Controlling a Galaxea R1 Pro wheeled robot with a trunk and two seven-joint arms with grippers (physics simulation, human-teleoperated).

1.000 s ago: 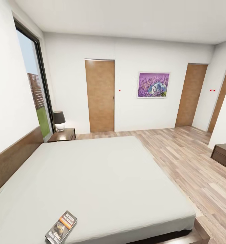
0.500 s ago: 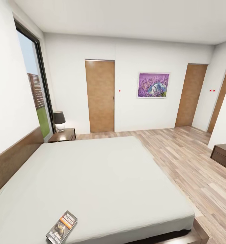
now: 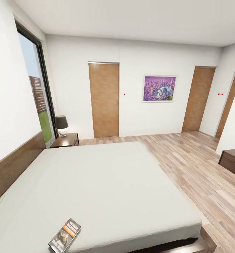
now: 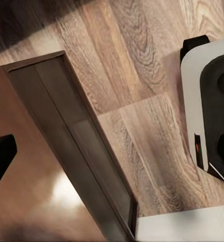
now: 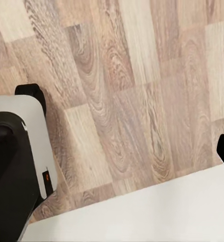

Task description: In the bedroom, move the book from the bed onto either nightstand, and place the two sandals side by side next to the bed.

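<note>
Bed: large, off-white mattress, brown headboard along the left wall, low dark frame; takes up the lower half of the head view.

Book: thin paperback, dark cover with orange band, lying flat on the bed near its near-left corner, tilted relative to the mattress edge.

Nightstand: dark reddish wood, at the far side of the bed by the window, well apart from the book. Lamp with dark shade stands on it.

Far wall: two wooden doors, a purple picture between them. Dark cabinet at the right wall. Wood-plank floor.

Left wrist view: dark wood furniture edge over floor, possibly the bed frame; robot base alongside. Fingers: a dark tip shows at the frame edge; open or closed cannot be told.

Right wrist view: floor, robot base, white wall. Fingers: cannot tell.
</note>
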